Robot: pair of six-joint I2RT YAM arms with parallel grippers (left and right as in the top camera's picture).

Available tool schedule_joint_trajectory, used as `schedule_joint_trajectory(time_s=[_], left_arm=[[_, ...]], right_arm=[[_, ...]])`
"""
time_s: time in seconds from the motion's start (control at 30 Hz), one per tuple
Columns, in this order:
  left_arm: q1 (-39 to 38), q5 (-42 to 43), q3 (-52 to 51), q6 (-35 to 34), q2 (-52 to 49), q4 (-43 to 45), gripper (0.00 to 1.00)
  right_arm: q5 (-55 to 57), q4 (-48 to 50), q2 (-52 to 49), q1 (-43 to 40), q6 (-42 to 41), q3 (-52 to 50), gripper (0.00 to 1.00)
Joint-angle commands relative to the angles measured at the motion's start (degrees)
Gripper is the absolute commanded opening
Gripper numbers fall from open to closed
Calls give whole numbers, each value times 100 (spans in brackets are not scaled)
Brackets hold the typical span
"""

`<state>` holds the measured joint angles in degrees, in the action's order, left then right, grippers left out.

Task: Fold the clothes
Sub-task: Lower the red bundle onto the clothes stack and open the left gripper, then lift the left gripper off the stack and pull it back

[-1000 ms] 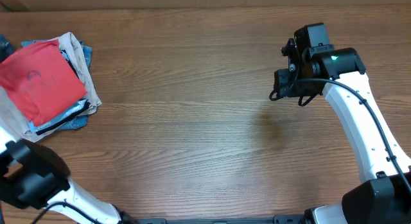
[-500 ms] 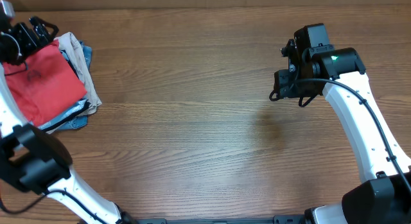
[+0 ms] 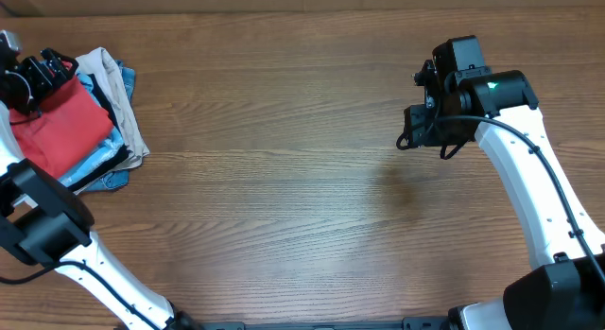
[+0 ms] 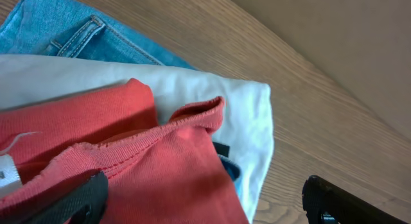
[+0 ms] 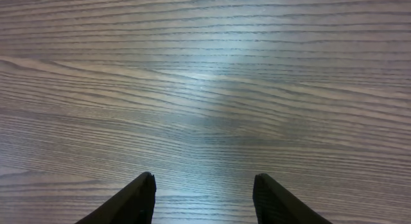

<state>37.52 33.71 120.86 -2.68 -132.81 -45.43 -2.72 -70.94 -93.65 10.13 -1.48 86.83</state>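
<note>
Where the wood-grain table point(image 3: 284, 207) reaches its left edge, the coral T-shirt point(image 3: 59, 133) is seen atop a folded stack point(image 3: 132, 141), with the left gripper point(image 3: 40, 73) spread wide over it. The right gripper point(image 5: 204, 197) is held parted above the tabletop.

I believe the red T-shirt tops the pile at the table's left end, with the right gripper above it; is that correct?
Not quite: the left gripper, not the right, is above the red T-shirt, as the overhead view shows. The right gripper is over bare table. The shirt does top the pile.
</note>
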Motion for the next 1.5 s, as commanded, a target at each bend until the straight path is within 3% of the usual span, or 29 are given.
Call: schedule_joint_trajectory(time_s=[0.0, 0.07, 0.23, 0.4, 0.57, 0.63, 0.93, 1.13, 1.3, 1.47], left_arm=[[114, -212, 26, 98, -328, -72, 100], [114, -50, 37, 103, -319, -52, 100], [160, 1250, 393, 70, -249, -68, 100], [-9, 555, 1217, -11, 173, -820, 100], [-501, -308, 1683, 170, 929, -1550, 100], [-772, -713, 1690, 168, 1261, -1744, 100], [-2424, -3128, 1690, 125, 1926, -3093, 100], [-3108, -3241, 1687, 140, 1882, -4127, 100], [-3233, -3287, 1687, -46, 1891, -4911, 100], [-3235, -3270, 1681, -160, 1976, -5139, 100]], right_arm=[[11, 9, 118, -20, -7, 120, 53], [13, 11, 118, -20, -4, 120, 53], [13, 31, 118, -20, -7, 120, 53], [2, 175, 118, -20, -44, 120, 58], [-391, 577, 118, -26, -74, 122, 82], [-542, 820, 118, -26, -74, 122, 100], [-772, 2483, 118, -168, -74, 131, 100], [-940, 2317, 118, -732, -424, 133, 100], [-1163, 1580, 140, -1303, -780, 131, 97], [-1034, 1257, 332, -1488, -804, -15, 94]])
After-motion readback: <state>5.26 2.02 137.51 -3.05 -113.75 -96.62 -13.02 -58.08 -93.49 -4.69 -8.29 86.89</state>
